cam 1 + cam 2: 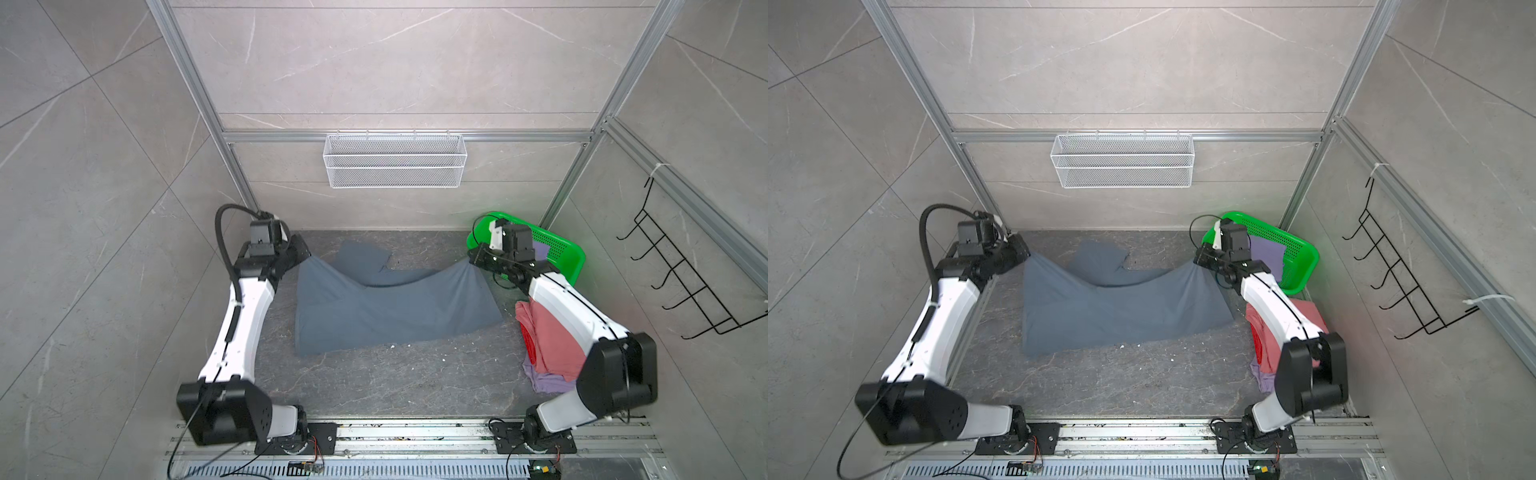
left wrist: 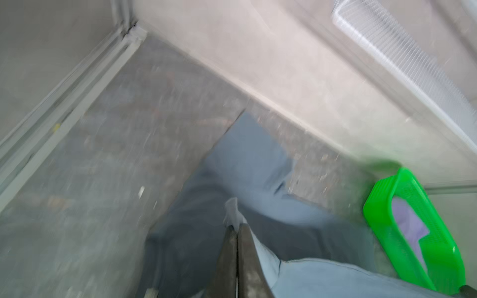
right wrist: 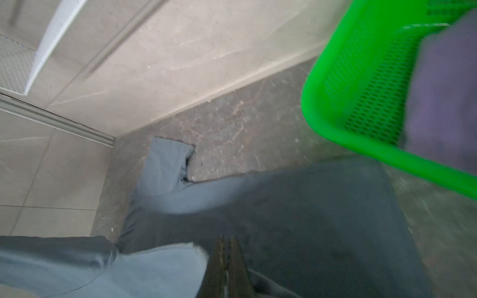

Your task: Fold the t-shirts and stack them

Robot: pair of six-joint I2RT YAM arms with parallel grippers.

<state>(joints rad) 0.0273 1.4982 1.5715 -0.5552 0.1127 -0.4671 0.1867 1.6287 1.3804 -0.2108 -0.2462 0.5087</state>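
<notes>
Blue-grey t-shirt [image 1: 395, 309] | left end effector [image 1: 306, 255], right end effector [image 1: 471, 261] pinch raised corners | both stretched forward

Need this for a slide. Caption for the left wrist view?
Left gripper, jaws shut on an edge of the blue-grey t-shirt; green basket holding lavender cloth nearby.

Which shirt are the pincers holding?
The blue-grey t-shirt, pinched by left pincer and right pincer; the pink t-shirt and lavender t-shirt lie piled aside.

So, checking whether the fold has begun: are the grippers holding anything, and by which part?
Both are shut on the blue-grey shirt: the left gripper pinches its raised left corner, the right gripper its raised right corner.
</notes>
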